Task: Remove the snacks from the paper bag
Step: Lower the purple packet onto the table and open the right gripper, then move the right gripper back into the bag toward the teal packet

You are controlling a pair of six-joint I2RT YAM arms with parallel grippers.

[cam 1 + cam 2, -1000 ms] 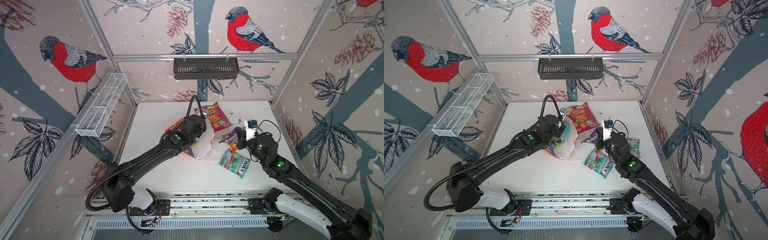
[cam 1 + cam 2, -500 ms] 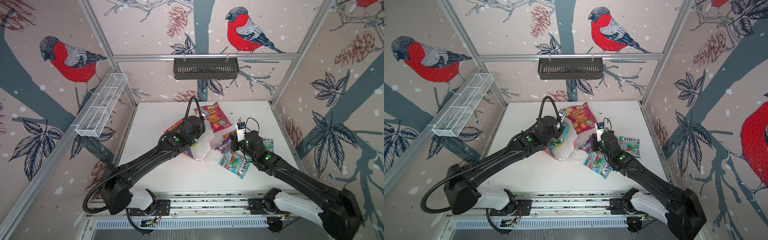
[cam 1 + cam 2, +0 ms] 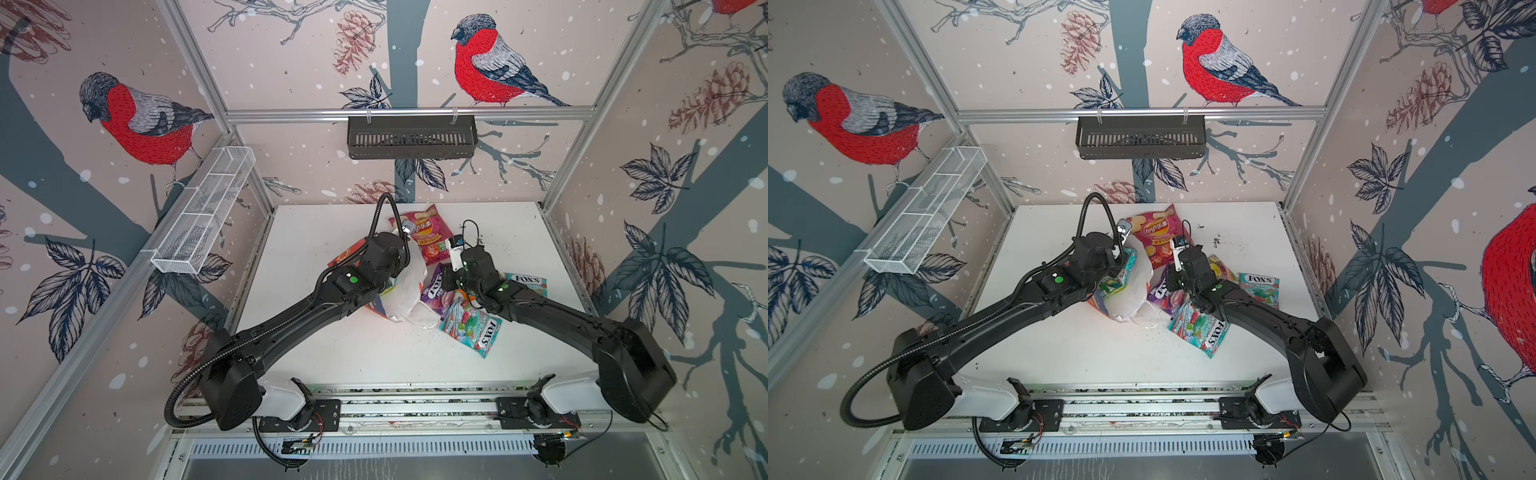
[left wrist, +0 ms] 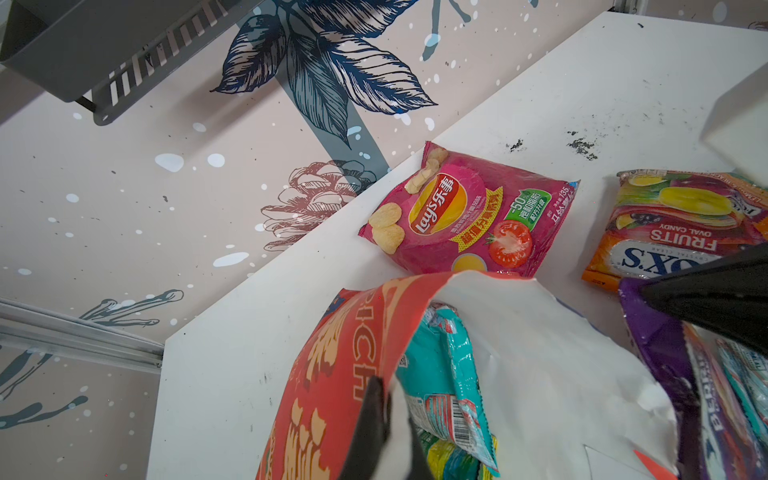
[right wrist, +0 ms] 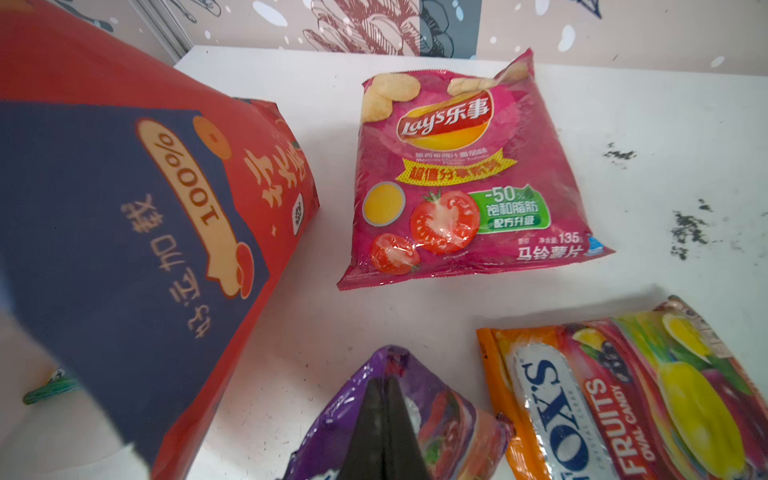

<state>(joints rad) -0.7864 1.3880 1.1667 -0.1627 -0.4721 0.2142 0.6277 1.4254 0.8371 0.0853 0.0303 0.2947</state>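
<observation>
The left claw pinches the rim of the paper bag at the centre of the bench. The right claw is clamped on the purple pack at the bag's 3 o'clock. That pack is best carried low toward 3 o'clock onto bare bench, leaving the mouth clear for the teal pack inside.

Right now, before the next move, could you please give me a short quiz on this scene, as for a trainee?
1. True or false: a teal pack lies inside the red paper bag.
2. Which pack does the right gripper pinch? A: orange FOX'S Fruits pack. B: purple FOX'S pack. C: pink Lay's chip bag.
3. Fill in: the left gripper is shut on the bag's ____.
Key: 1 true; 2 B; 3 rim.
</observation>
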